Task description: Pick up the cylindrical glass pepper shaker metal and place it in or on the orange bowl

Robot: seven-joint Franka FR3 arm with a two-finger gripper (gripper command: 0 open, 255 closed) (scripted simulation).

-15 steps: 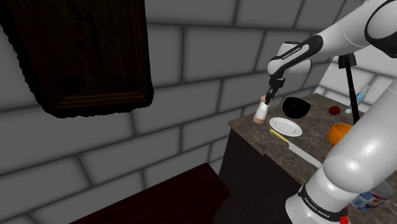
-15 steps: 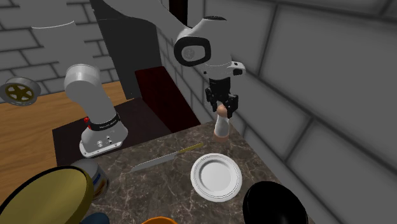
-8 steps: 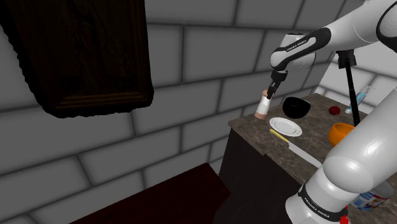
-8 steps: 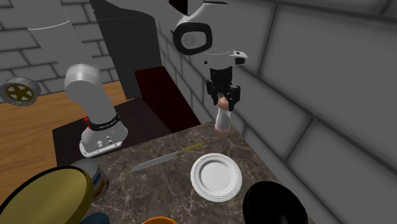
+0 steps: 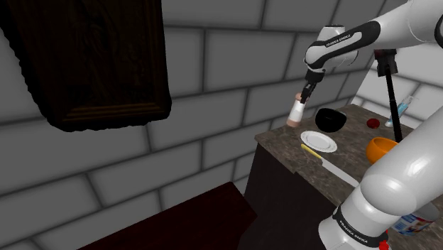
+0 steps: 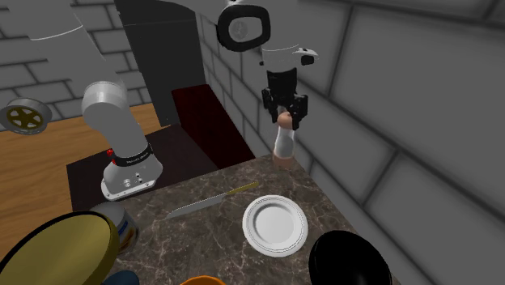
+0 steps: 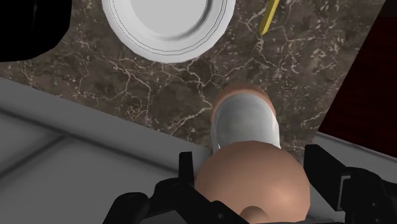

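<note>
The pepper shaker [image 5: 294, 112] has a pale grey body with a pinkish-tan cap and base. It hangs upright just above the far corner of the dark marble counter [image 5: 282, 144], close to the brick wall. My gripper [image 5: 302, 99] is shut on its cap from above. In the second exterior view the gripper [image 6: 285, 120] clasps the top of the shaker [image 6: 282, 144]. In the wrist view both fingers [image 7: 186, 170] press the round cap of the shaker [image 7: 245, 127], with my gripper [image 7: 251, 170] around it. The orange bowl [image 5: 380, 148] sits near the counter's front, seen as a sliver [image 6: 201, 280].
A white plate [image 5: 318, 140] [image 6: 275, 224] [image 7: 168, 22] lies near the shaker. A black bowl [image 5: 330, 119] [image 6: 350, 259] sits beyond it. A yellow-handled knife [image 5: 330, 165] [image 6: 210, 201] lies on the counter. The brick wall [image 6: 388, 121] stands close behind the gripper.
The gripper has risen with the shaker in it. The shaker has come off the counter and now hangs higher beside the wall.
</note>
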